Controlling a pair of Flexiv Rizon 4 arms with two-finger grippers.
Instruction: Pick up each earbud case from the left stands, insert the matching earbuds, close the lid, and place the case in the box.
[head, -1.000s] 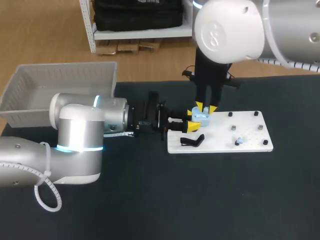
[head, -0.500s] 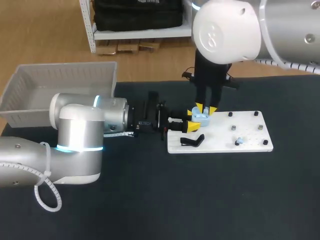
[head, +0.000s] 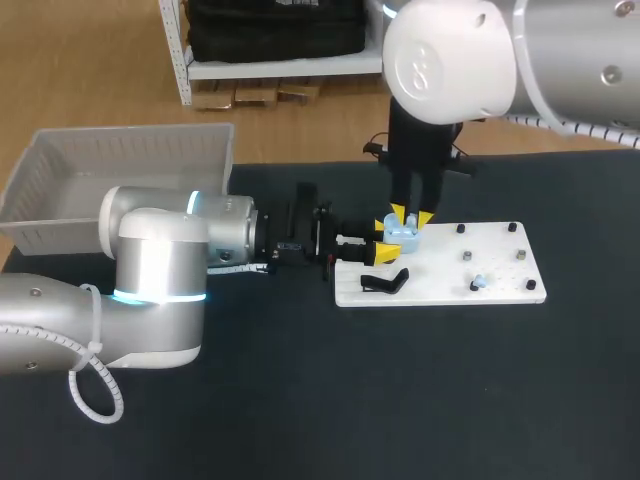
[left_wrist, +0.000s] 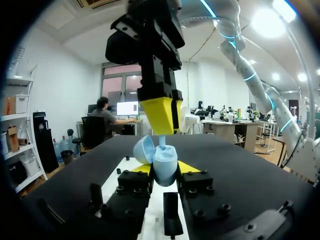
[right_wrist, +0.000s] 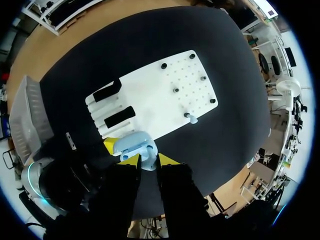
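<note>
A black table (head: 300, 400) carries everything. The left arm (head: 160, 270) lies low across its left half. The right arm (head: 450, 60) comes down from the far right edge toward the middle. A white bin (head: 130, 160) sits at the far left corner. A white board (head: 500, 262) lies right of the table's centre.

At the board's left edge the left gripper (left_wrist: 165, 167) is clamped on a light blue earbud case (head: 403, 237), one yellow tip on each side of it. The case stands upright with its lid (left_wrist: 144, 149) swung open.

The right gripper (head: 411, 215) points straight down just above the case. Its fingers are pinched on a light blue earbud (left_wrist: 162, 141), whose lower end reaches into the open case.

A black stand (head: 385, 283) sits at the board's near left corner. A second earbud (head: 480, 283) rests on a peg near the board's near right edge, well apart from the case.
</note>
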